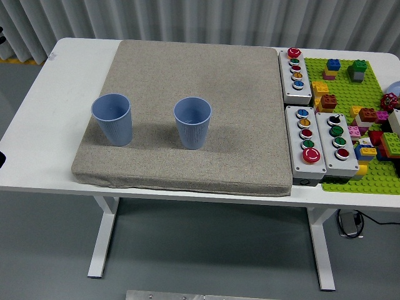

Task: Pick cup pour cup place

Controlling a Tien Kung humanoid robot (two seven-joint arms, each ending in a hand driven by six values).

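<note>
Two blue cups are standing upright on one grey mat (194, 94): the left cup (112, 119) and the right cup (192, 122). Three grey button boxes are lying beside the mat: a far box (295, 67), a near left box (305, 134) and a near right box (338, 142). One green baseplate (369, 103) is carrying many coloured bricks, too jumbled to count.
</note>
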